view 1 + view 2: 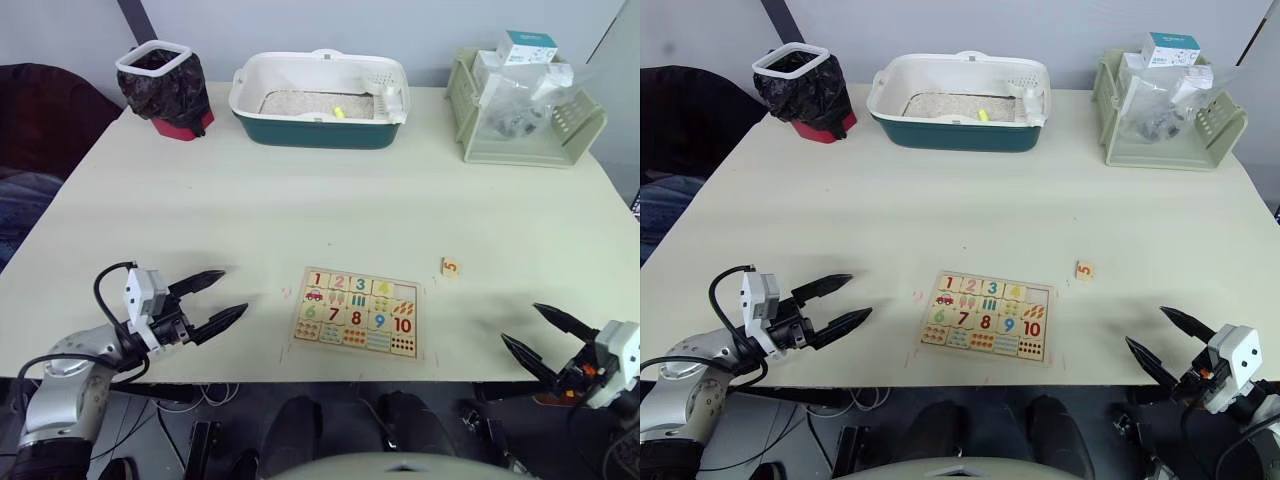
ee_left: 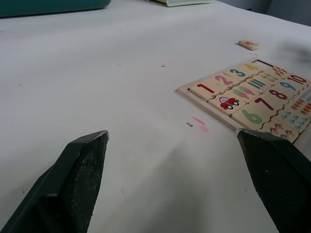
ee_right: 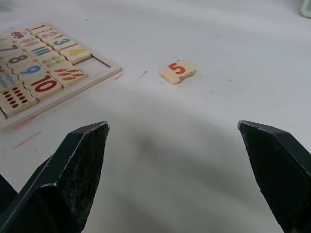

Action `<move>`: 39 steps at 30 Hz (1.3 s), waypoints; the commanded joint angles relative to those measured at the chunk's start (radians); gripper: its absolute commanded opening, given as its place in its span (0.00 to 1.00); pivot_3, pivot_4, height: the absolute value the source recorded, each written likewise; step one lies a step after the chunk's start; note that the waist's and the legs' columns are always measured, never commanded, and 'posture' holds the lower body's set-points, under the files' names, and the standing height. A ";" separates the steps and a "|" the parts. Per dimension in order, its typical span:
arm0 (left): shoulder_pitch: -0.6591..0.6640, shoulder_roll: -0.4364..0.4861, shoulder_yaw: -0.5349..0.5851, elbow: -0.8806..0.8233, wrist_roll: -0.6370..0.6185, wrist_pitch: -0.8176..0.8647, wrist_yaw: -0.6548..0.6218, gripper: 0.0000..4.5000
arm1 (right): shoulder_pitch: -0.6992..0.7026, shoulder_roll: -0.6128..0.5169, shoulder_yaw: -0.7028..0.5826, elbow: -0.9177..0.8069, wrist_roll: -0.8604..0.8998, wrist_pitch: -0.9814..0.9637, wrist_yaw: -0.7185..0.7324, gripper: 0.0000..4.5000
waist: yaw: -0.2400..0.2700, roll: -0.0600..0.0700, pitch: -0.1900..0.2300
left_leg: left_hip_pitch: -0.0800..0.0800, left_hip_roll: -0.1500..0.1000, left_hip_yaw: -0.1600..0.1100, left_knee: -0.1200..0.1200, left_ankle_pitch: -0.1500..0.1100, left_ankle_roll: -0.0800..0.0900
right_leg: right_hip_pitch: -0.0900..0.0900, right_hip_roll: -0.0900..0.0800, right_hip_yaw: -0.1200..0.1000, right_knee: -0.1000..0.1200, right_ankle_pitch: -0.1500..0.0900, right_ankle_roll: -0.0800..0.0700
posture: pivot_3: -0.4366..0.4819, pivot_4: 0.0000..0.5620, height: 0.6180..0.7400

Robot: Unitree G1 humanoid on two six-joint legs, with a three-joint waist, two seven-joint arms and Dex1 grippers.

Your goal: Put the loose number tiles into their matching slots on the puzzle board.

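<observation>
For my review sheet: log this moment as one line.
tiles 1-4 seated | 5 tile loose right of puzzle board | left gripper open | right gripper open

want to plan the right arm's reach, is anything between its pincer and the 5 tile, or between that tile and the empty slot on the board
Nothing visible blocks either path. The open right pincer has bare table between it and the 5 tile. Bare table also lies between the tile and the empty slot at the board corner nearest it.
</observation>
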 commanded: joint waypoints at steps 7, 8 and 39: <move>0.033 -0.020 0.051 -0.059 0.006 0.007 0.018 1.00 | 0.005 -0.007 -0.017 0.021 0.039 -0.011 0.053 0.99 | 0.001 0.000 0.000 | 0.000 0.000 0.000 0.000 0.000 0.000 | 0.000 0.000 0.000 0.000 0.000 0.000 | 0.48 0.27 1.00; 0.034 -0.021 0.052 -0.060 0.007 0.008 0.018 1.00 | 0.006 -0.006 -0.016 0.022 0.039 -0.013 0.056 0.99 | 0.001 0.000 0.000 | 0.000 0.000 0.000 0.000 0.000 0.000 | 0.000 0.000 0.000 0.000 0.000 0.000 | 0.48 0.27 1.00; 0.026 -0.027 0.082 -0.046 -0.003 -0.011 -0.067 1.00 | -0.066 -0.030 -0.007 0.089 0.057 -0.004 0.110 0.99 | 0.001 0.000 0.000 | 0.000 0.000 0.000 0.000 0.000 0.000 | 0.000 0.000 0.000 0.000 0.000 0.000 | 0.48 0.27 1.00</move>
